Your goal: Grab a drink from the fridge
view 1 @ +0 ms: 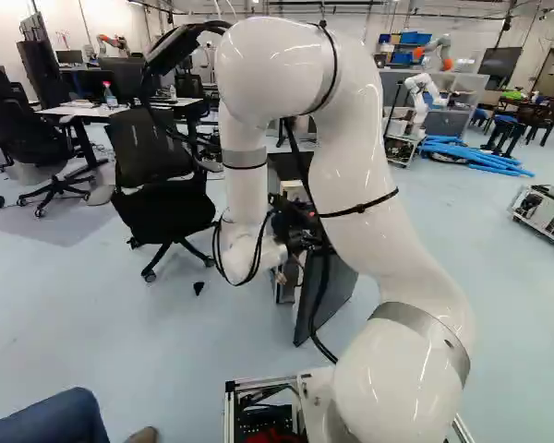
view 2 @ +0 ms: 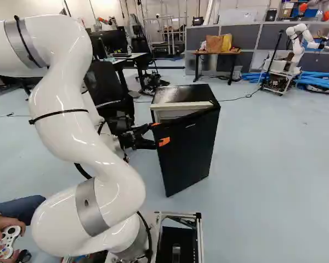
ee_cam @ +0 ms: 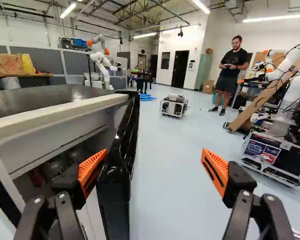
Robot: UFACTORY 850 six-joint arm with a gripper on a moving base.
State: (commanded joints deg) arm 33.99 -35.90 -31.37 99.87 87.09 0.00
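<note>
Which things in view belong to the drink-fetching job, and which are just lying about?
For the job:
gripper
fridge
fridge door, ajar
dim items inside, possibly drinks

Lying about:
office chair
brown bag
yellow bag
blue tubes

the fridge top and door edge look glossy.

See a black office chair at left and a second office chair farther left, beside a white-topped desk. Find a brown bag and a yellow bag far off on a wooden table. Spot another robot at far right, near blue tubes on the floor. Notice a low cart nearer, at right.
</note>
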